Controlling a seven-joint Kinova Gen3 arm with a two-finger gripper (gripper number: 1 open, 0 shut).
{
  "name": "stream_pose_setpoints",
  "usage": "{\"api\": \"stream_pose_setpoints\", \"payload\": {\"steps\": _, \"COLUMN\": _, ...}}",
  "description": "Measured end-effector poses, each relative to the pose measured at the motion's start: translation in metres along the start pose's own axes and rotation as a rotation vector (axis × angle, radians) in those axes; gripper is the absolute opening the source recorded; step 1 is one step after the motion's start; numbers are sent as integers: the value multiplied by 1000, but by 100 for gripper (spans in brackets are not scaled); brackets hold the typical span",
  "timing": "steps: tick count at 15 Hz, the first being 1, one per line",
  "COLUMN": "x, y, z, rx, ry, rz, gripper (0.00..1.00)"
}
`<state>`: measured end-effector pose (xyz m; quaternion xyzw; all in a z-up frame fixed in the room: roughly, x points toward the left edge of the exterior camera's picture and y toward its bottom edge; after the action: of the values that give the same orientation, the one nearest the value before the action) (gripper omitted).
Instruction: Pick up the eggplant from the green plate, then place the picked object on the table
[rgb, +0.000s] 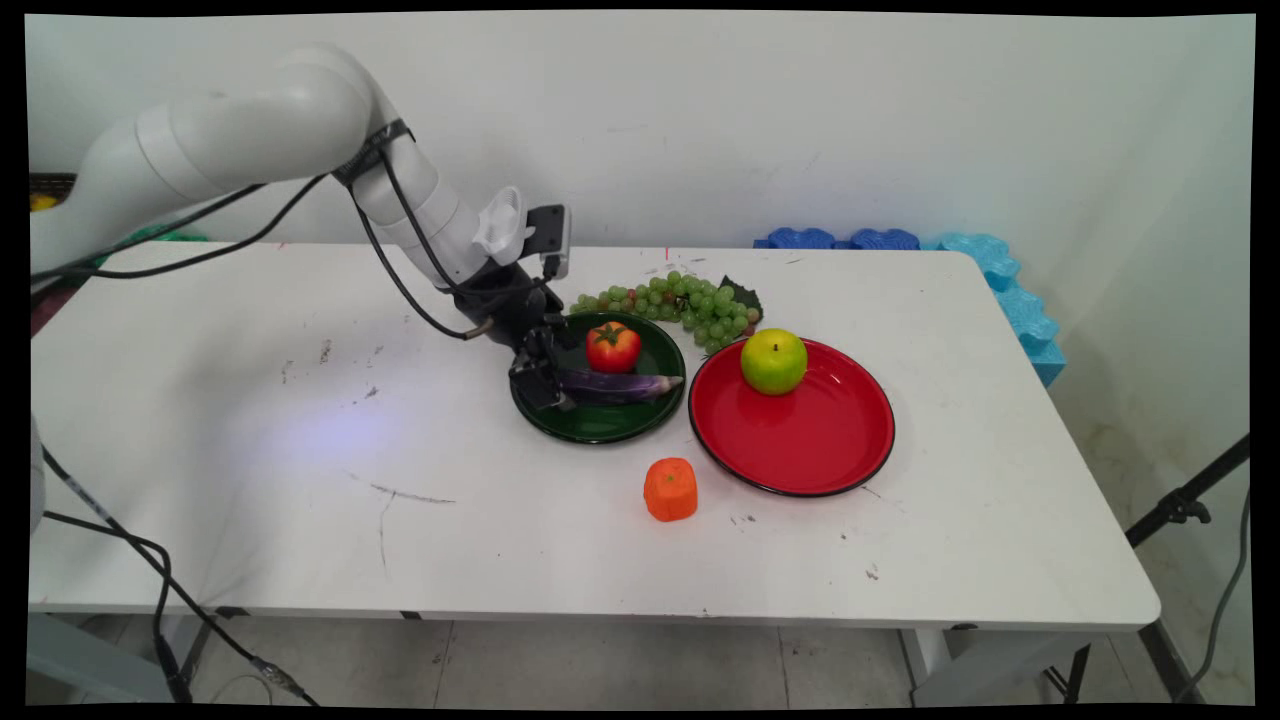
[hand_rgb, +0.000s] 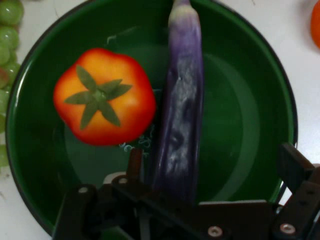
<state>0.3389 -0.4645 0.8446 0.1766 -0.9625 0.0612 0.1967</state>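
A purple eggplant (rgb: 622, 385) (hand_rgb: 180, 125) lies in the green plate (rgb: 600, 428) (hand_rgb: 240, 75) beside a red tomato (rgb: 613, 347) (hand_rgb: 104, 103). My gripper (rgb: 545, 382) (hand_rgb: 215, 165) is low over the plate's left rim, at the eggplant's left end. It is open: in the hand view one finger (hand_rgb: 134, 161) stands right against the eggplant's side, while the other (hand_rgb: 295, 165) is well apart from it, near the plate's rim. The eggplant rests on the plate and its near end is hidden under the gripper's linkage.
A bunch of green grapes (rgb: 685, 298) (hand_rgb: 7, 30) lies behind the green plate. To the right a red plate (rgb: 810, 450) holds a green apple (rgb: 773, 361). An orange fruit (rgb: 670, 489) (hand_rgb: 316, 22) sits in front, between the plates. Blue foam mats (rgb: 1005, 285) line the far right corner.
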Motion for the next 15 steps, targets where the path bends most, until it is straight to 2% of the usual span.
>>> {"api": "stream_pose_setpoints", "payload": {"steps": 9, "x": -14, "y": -16, "z": 23, "rx": -38, "ry": -17, "rz": 28, "gripper": 100}}
{"api": "stream_pose_setpoints", "payload": {"steps": 10, "x": -16, "y": -16, "z": 24, "rx": -42, "ry": -16, "rz": 30, "gripper": 0}}
{"api": "stream_pose_setpoints", "payload": {"steps": 15, "x": -23, "y": -16, "z": 28, "rx": -59, "ry": -16, "rz": 42, "gripper": 0}}
